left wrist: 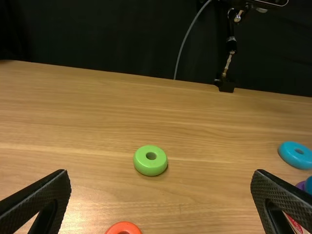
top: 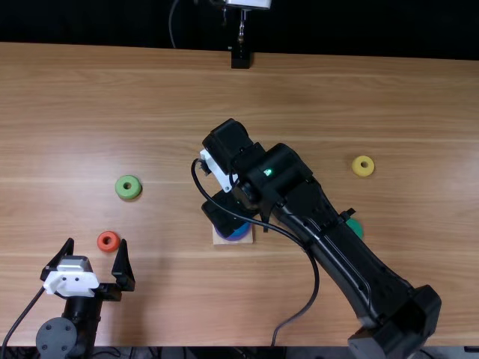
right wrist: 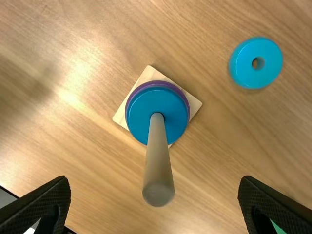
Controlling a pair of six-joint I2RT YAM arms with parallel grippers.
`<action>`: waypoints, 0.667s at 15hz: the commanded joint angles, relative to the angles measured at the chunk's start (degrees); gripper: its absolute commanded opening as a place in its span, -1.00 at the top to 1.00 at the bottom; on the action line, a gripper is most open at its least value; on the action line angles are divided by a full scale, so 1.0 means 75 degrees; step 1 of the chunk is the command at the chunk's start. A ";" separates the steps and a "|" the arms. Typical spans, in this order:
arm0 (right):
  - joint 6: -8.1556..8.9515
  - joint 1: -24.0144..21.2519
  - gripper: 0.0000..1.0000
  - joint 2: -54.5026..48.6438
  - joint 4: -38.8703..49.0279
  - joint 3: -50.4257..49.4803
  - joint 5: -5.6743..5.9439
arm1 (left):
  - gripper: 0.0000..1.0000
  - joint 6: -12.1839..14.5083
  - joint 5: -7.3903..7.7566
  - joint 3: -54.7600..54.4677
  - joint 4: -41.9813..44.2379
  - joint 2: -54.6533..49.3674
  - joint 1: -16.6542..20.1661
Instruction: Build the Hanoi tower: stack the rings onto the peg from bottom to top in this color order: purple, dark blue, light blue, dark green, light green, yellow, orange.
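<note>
In the top view my left gripper (top: 96, 241) stands open, its tips either side of the orange ring (top: 108, 241); my right gripper (top: 225, 212) hangs over the peg's wooden base (top: 217, 239). The right wrist view has the right gripper (right wrist: 153, 179) open and empty around the peg (right wrist: 158, 170), whose base (right wrist: 123, 116) carries a purple ring (right wrist: 130, 101) under a blue ring (right wrist: 145, 108). Another blue ring (right wrist: 256, 63) lies beside it. From the left wrist, the left gripper (left wrist: 160, 171) has the light green ring (left wrist: 150, 161) beyond it.
On the table (top: 150, 97), the yellow ring (top: 363, 166) lies to the right and the dark green ring (top: 355, 227) is partly covered by the right arm. A black stand (top: 240, 57) is at the far edge. The right arm's cable loops across the middle.
</note>
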 commanded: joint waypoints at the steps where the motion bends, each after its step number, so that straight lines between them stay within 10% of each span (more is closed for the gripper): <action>1: 0.0089 -0.0003 -1.00 0.0100 0.0297 0.0058 0.0037 | -1.00 0.0063 0.0119 -0.0246 -0.0007 -0.0089 0.0049; 6: 0.2156 -0.0906 -1.00 0.0100 0.2912 -0.0094 0.0079 | -1.00 0.0063 0.0119 -0.0246 -0.0007 -0.0089 0.0049; 10: 0.2072 -0.1656 -1.00 0.0111 0.3222 -0.0598 0.0051 | -1.00 0.0063 0.0119 -0.0246 -0.0007 -0.0089 0.0049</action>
